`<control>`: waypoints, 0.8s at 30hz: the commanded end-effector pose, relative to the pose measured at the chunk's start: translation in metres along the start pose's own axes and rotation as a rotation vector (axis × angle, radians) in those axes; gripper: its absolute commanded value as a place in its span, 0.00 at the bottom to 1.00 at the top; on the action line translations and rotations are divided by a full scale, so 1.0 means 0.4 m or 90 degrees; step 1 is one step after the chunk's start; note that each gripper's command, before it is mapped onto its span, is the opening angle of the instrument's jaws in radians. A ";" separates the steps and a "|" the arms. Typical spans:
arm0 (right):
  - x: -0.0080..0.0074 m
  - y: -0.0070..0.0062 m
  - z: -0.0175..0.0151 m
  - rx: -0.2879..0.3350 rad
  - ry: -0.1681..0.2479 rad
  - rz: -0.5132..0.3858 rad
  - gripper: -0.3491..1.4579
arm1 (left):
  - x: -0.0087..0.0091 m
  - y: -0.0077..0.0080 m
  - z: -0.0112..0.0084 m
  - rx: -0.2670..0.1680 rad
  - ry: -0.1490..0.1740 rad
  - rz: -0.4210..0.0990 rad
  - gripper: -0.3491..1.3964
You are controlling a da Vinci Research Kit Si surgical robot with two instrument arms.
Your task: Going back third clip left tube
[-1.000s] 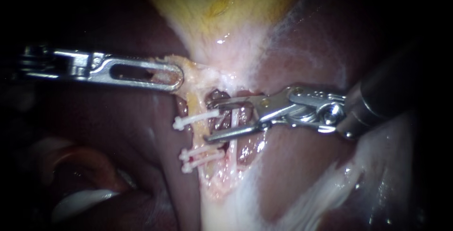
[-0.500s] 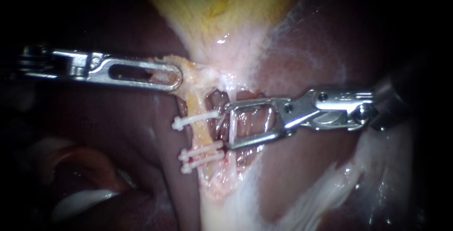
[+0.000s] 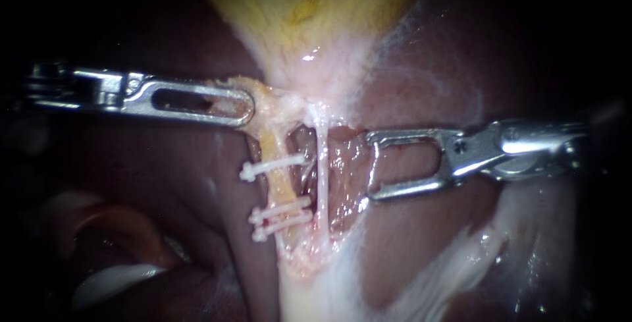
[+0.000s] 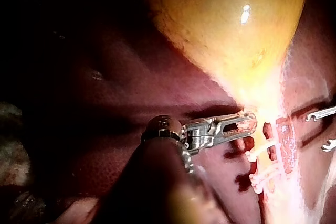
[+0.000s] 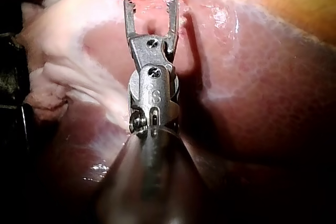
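In the endoscope view, our left instrument [image 3: 227, 103] had its jaws clamped on a fold of pale tissue [image 3: 273, 98] below the gallbladder [image 3: 309, 12]. Three white clips crossed the left tube [image 3: 280, 187]: an upper clip [image 3: 273, 166], a middle clip [image 3: 282, 209] and a lowest clip [image 3: 283, 223] (the lower pair nearly touching). Our right instrument [image 3: 370, 166] stood with jaws wide and empty, apart from the thin right tube [image 3: 322, 177], over the liver [image 3: 428, 85]. The left wrist view showed that grip on the fold, with the clips near the jaws. The right wrist view showed parted jaws holding nothing.
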 end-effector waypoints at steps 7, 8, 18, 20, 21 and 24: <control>0.0012 -0.0007 -0.0025 0.006 0.001 0.003 0.47 | -0.0001 0.0002 0.0002 -0.002 -0.001 0.000 0.00; 0.0012 -0.0007 -0.0025 0.008 0.002 0.003 0.47 | -0.0001 0.0002 0.0003 -0.002 -0.001 0.000 0.00; 0.0011 -0.0015 -0.0024 0.014 0.003 0.002 0.47 | 0.0022 0.0040 0.0054 -0.007 -0.006 0.010 0.00; 0.0011 -0.0015 -0.0025 0.014 0.003 0.002 0.47 | 0.0031 0.0056 0.0074 -0.008 -0.008 0.012 0.00; 0.0011 -0.0015 -0.0025 0.014 0.003 0.002 0.47 | 0.0035 0.0062 0.0083 -0.010 -0.012 0.013 0.00; 0.0010 -0.0015 -0.0025 0.015 0.003 0.002 0.47 | 0.0048 0.0082 0.0117 -0.011 -0.009 0.016 0.00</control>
